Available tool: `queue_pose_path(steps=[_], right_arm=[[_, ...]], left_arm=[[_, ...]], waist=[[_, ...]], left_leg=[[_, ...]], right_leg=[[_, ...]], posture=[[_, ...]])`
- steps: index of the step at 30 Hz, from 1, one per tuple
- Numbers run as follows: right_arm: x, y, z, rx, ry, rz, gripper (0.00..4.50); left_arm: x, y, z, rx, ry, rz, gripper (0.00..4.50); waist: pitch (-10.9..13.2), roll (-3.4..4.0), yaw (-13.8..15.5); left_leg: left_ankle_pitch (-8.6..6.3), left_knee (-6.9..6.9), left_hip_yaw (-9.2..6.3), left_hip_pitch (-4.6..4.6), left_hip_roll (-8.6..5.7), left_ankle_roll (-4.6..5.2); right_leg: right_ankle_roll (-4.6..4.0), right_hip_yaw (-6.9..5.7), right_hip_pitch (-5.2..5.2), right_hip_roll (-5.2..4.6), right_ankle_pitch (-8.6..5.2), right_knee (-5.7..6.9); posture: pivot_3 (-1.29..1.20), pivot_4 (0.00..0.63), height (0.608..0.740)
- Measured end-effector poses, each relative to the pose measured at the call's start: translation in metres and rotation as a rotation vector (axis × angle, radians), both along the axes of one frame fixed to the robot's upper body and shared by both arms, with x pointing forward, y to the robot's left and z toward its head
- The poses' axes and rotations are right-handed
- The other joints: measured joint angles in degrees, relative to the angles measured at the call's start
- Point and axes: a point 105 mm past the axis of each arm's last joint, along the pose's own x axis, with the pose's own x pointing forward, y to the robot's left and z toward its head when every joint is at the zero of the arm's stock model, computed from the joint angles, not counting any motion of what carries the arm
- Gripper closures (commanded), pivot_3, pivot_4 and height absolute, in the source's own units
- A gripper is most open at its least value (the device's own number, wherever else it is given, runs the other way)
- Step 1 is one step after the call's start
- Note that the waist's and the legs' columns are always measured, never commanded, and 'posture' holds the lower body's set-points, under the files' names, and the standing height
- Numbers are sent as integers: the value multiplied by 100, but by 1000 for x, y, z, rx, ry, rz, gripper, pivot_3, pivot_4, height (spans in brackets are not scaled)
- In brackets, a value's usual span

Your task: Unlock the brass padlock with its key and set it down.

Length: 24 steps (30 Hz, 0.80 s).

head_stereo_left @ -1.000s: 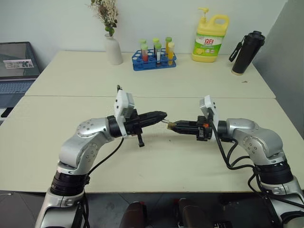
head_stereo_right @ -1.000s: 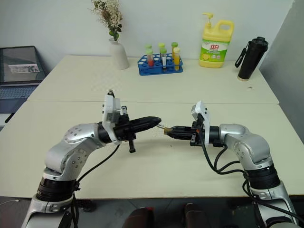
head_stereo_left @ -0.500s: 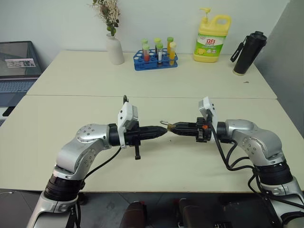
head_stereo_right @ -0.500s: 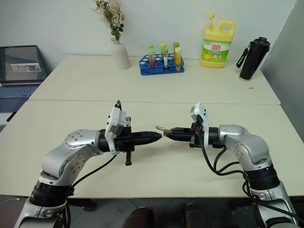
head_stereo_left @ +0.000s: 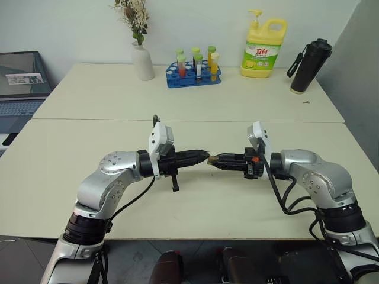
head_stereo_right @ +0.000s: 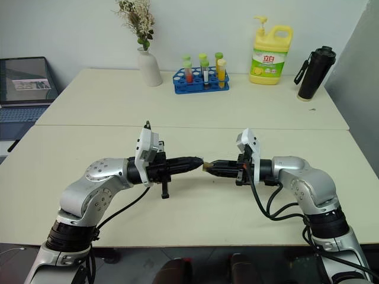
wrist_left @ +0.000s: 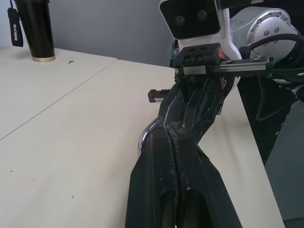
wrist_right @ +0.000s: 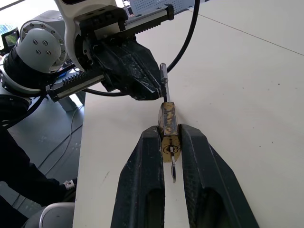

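Left gripper (head_stereo_left: 205, 156), clenched, now lower, tip meeting the brass padlock (wrist_right: 167, 124) at its shackle; right gripper (head_stereo_left: 212, 159) unmoved, grasping that padlock; key (wrist_right: 173, 169) inserted.

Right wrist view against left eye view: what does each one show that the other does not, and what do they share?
Right wrist view: the brass padlock close up, clamped between the fingers of the right gripper, keyhole face toward the camera, its thin shackle reaching to the shut tips of the left gripper.
Left eye view: the vase, tube rack, yellow bottle and black flask.
Both: the two grippers meeting tip to tip above the table.
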Motion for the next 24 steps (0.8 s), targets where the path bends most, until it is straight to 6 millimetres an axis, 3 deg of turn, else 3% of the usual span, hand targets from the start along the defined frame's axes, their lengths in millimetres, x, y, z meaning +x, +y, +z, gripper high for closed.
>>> queue_pose_path(steps=[15,20,24], right_arm=[[-1,1,-2,-5,6,7,4345],[0,-1,-3,-18,15,-2,4345],[-1,-8,-9,-53,63,-12,4345]], left_arm=[[2,0,2,5,-37,27,4500],[-8,20,-7,121,-120,44,4500],[-15,46,-25,352,-306,62,3593]], waist=[[0,0,0],[1,2,-15],[3,5,-6]], left_leg=[[0,0,0,0,1,0],[0,-5,1,2,3,0],[0,-6,4,2,3,0]], right_leg=[[0,0,0,0,0,0],[-3,2,-2,0,-1,-1],[-7,2,-3,-11,-2,-3]], posture=[[0,150,740],[0,150,740],[0,150,740]])
